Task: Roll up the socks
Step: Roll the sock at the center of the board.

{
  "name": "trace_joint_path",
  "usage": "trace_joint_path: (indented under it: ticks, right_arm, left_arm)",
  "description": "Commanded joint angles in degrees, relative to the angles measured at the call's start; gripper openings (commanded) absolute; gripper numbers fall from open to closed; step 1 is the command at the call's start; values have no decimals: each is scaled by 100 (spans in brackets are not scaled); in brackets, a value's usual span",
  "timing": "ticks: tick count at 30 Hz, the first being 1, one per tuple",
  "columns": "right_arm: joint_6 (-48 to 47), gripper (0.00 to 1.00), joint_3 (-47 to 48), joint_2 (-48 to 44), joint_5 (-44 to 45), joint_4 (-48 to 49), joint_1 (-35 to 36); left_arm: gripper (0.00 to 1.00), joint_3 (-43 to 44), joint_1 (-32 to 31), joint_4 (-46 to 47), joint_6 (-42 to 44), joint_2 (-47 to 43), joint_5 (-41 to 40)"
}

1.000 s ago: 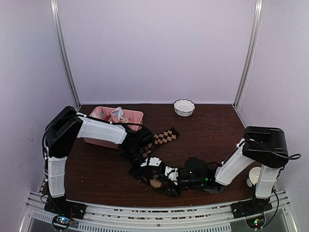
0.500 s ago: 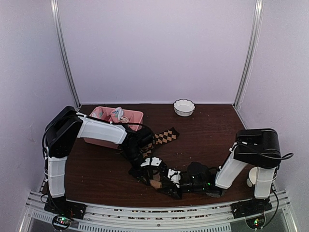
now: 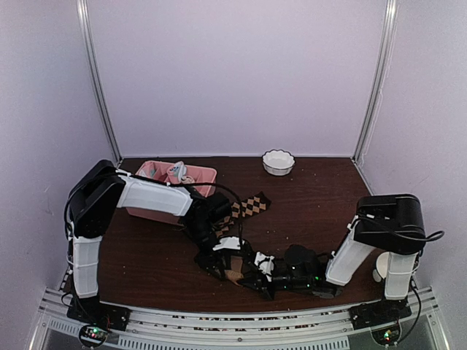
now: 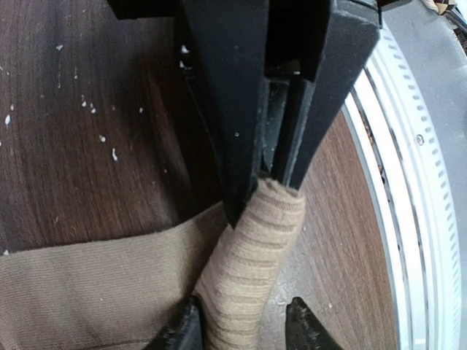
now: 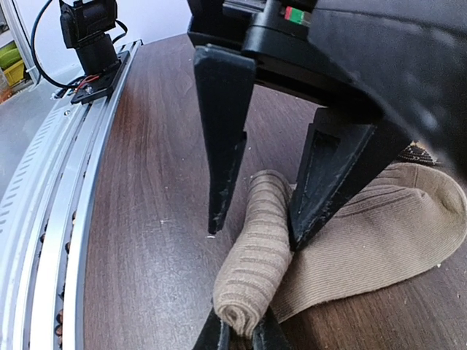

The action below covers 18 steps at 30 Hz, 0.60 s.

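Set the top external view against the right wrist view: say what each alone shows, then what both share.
Top external only: the pink tray and the white bowl near the back wall. Right wrist only: the ribbed roll of the tan sock up close, the right gripper shut on its end, the left gripper open astride it. Both: the two grippers close together over the dark table, a glimpse of tan fabric, and the rail at the near edge.
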Motion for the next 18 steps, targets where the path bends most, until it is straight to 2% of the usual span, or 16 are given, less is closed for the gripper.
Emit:
trace_joint_path:
  ticks: [1,2,6,9,14,18]
  right_arm:
    - [639,0,178,-131,241,-722,-93]
    - [745,0,205,-132,252,-906,-108]
    - [1326,0,335,-138,237,-1891,-254]
    - [1561,0,218,-221,156,-2157,-286]
    - [1636,0,84,-424,125,-2522,-286]
    - [1697,0,105,-542,80,-2852,-296]
  left_arm:
    - [49,-70,-116,-273,65,172,-726]
    - [52,-55,-104,-275,36,94,-770]
    - [54,109,-28,-349,-224,-308,-823]
    - [54,265,144,-425,-397,-564,-638]
    - [54,646,497,-900,-501,-428,28]
    - [52,711,604,-748,-690,-255,-148]
